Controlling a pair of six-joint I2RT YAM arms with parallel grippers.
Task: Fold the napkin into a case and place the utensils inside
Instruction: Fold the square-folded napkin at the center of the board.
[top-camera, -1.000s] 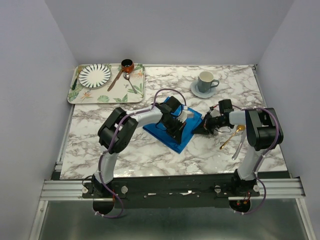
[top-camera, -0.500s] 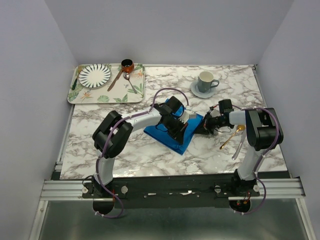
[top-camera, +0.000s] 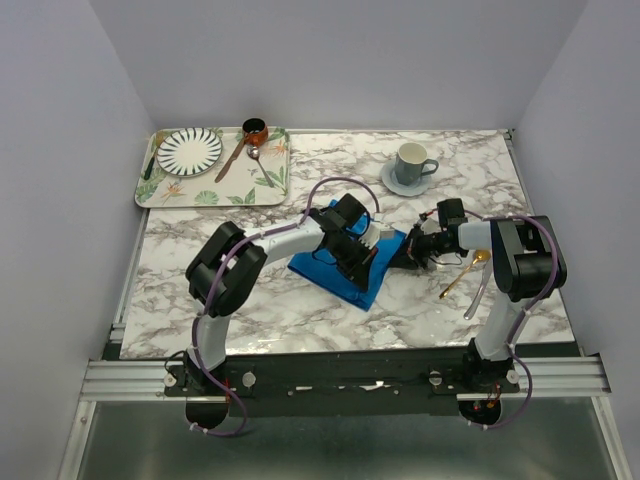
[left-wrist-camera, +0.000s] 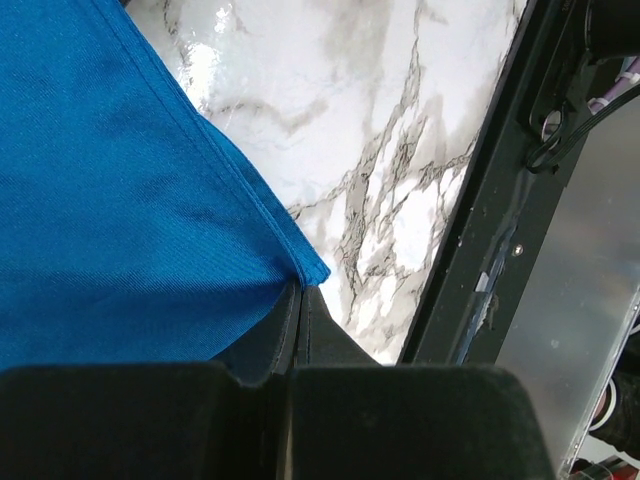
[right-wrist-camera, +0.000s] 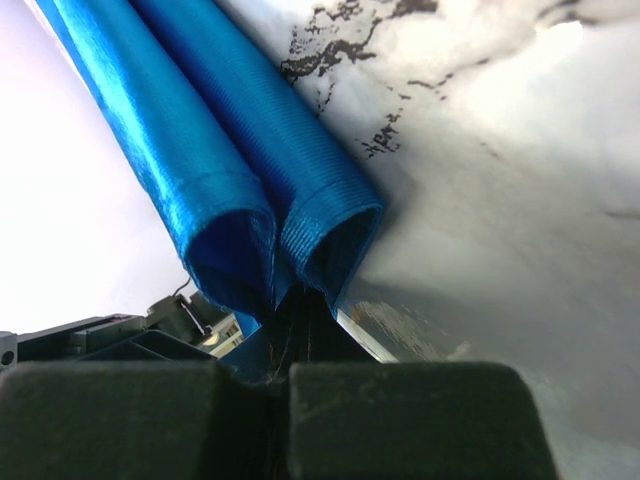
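Top camera high, looking down; wrist cameras close, low; all three share napkin (top-camera: 350, 285).

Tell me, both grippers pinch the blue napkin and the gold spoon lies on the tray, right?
No. Left gripper and right gripper pinch the napkin, but the gold spoon lies on the marble table, not the tray, per the top external view.

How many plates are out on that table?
2. A striped plate lies on the leafy tray, far left; a small saucer sits under the mug, far right. The arms might hide more.
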